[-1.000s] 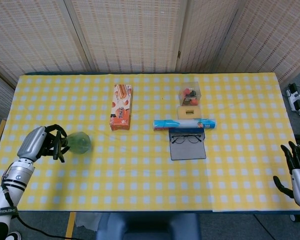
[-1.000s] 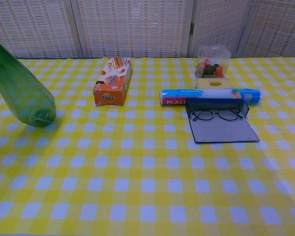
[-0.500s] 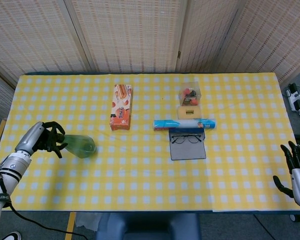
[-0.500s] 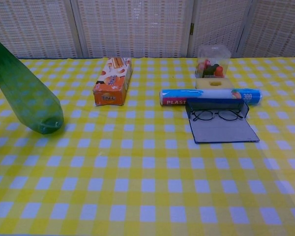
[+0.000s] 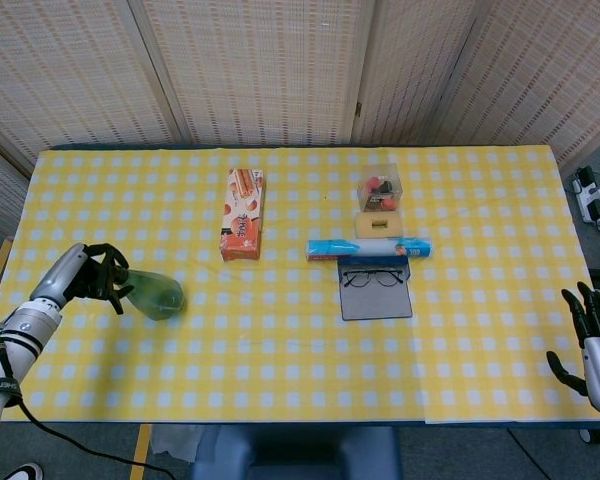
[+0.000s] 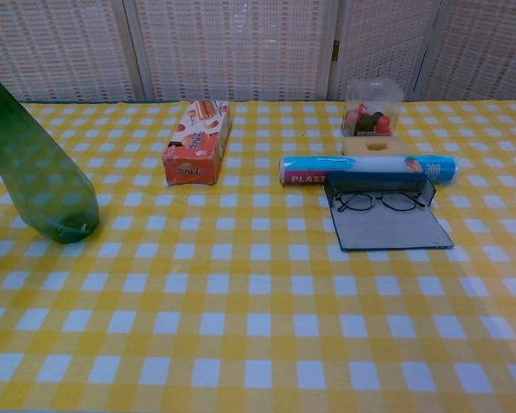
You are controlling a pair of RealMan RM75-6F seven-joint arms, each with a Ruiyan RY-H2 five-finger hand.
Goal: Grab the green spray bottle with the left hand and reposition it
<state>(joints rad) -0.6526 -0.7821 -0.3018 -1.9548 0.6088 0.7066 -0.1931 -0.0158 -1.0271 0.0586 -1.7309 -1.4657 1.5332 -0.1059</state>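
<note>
The green spray bottle (image 5: 155, 294) is tilted at the table's left side, its round base near the yellow checked cloth. My left hand (image 5: 98, 276) grips its upper part, fingers wrapped round the neck. In the chest view the green spray bottle (image 6: 36, 176) leans up toward the top left corner with its base low on the cloth; the hand's dark fingertips show at that frame's left edge. My right hand (image 5: 590, 330) hangs past the table's right front corner, fingers apart, holding nothing.
An orange snack box (image 5: 243, 213) lies left of centre. A clear box of small items (image 5: 379, 190), a blue roll of plastic wrap (image 5: 368, 248) and glasses on a dark case (image 5: 375, 288) sit right of centre.
The bottle's base swung right and toward the front, then drew slightly back left and lower. My left hand slid a little left with it. The right hand stayed still.
</note>
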